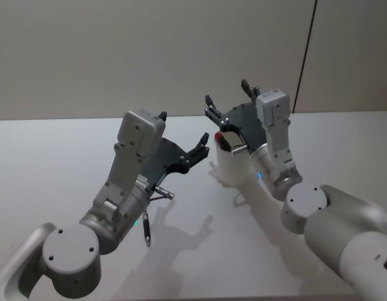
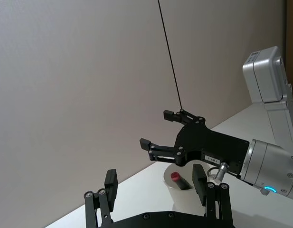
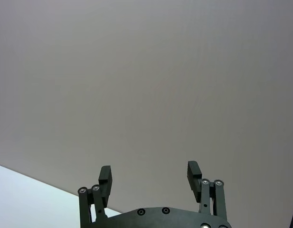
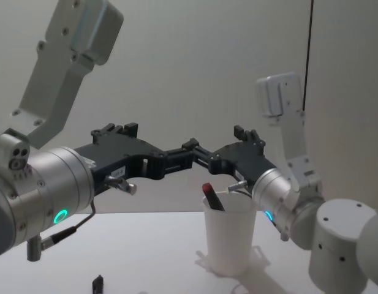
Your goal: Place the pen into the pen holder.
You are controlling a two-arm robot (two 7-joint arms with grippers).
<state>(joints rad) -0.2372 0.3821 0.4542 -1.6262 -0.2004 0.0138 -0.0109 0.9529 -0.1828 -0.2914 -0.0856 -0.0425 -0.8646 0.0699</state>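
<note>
Left gripper [image 2: 155,176], right gripper [image 3: 148,171]: spread wide, empty, above pen holder [image 4: 228,242]. Pen [image 4: 212,196] inside; probably light, stiff, slick, best gripped mid-barrel.

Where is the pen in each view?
Head: the pen leans in the cup, right of centre, red end up.
Left wrist: pen low, right of centre, at the cup rim.
Right wrist: the camera faces the wall and a table edge, away from the cup.
Chest: pen lower centre, sticking out of the cup.
Shared landmark: the white cup.
</note>
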